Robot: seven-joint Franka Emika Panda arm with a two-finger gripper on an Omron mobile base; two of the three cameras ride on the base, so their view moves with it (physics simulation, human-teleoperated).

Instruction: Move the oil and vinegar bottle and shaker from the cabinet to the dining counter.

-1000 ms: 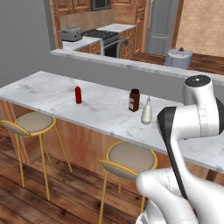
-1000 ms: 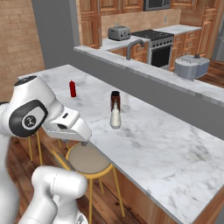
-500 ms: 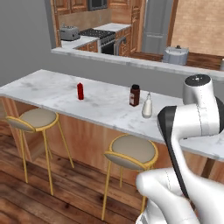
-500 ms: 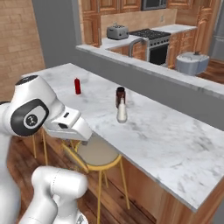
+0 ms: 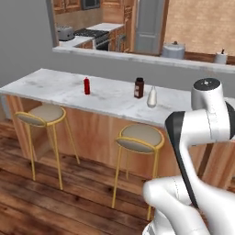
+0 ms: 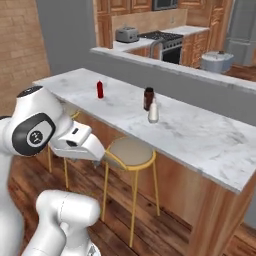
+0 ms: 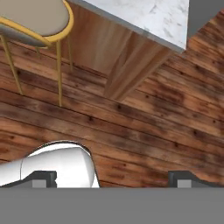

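The oil and vinegar bottle [image 5: 152, 97] stands delivered on the counter [image 5: 110, 98], so the fingers [image 7: 43, 177] hang wide and seemingly empty over the floor [image 7: 144, 127].

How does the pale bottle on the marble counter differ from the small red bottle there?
The oil and vinegar bottle is pale grey-white and pear-shaped; the red bottle is red and straight-sided. The pale one stands right beside the brown jar; the red one stands alone. Both stand upright on the dining counter.
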